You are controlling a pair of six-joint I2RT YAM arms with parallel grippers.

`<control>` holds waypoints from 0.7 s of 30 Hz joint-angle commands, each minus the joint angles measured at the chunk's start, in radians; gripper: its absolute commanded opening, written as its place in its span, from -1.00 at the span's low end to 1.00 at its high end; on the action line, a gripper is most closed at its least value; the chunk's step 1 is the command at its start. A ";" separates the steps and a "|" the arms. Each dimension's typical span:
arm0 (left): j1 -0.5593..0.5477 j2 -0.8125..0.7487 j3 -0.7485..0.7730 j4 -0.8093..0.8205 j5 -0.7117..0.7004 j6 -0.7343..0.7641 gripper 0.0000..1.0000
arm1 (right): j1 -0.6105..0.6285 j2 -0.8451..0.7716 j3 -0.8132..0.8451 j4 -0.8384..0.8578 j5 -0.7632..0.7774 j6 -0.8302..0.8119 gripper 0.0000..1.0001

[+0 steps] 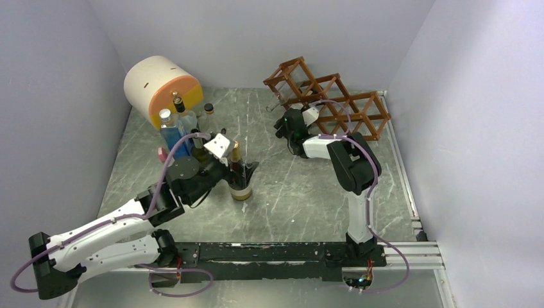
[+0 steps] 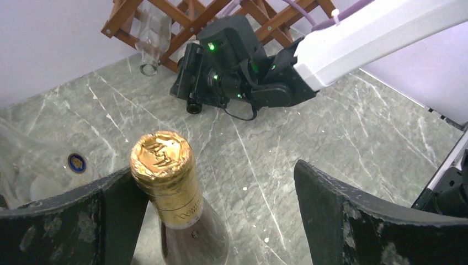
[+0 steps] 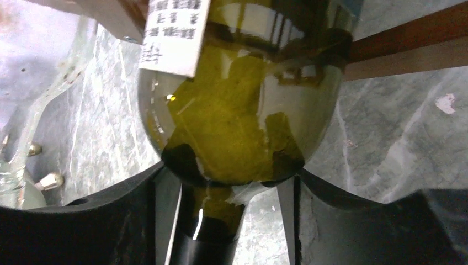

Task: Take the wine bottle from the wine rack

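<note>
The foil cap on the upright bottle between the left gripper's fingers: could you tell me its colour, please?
Gold, embossed foil cap, clearest in the left wrist view.
</note>
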 commanded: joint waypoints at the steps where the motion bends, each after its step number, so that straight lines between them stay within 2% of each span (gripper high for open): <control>1: -0.001 -0.025 0.104 -0.076 0.027 -0.011 0.99 | 0.004 0.022 0.030 0.045 0.072 0.023 0.21; 8: -0.001 -0.030 0.147 -0.091 0.026 -0.006 0.99 | 0.004 -0.026 -0.020 0.060 0.026 0.038 -0.30; 11: -0.001 -0.023 0.176 -0.108 0.016 -0.016 0.99 | 0.040 -0.079 -0.051 0.055 0.009 0.046 -0.49; 18: -0.001 -0.020 0.222 -0.130 0.001 -0.016 0.99 | 0.051 -0.209 -0.165 0.039 -0.028 0.077 -0.69; 21: -0.001 -0.024 0.229 -0.133 -0.002 -0.022 0.99 | 0.018 -0.238 -0.175 -0.005 -0.110 0.061 -0.80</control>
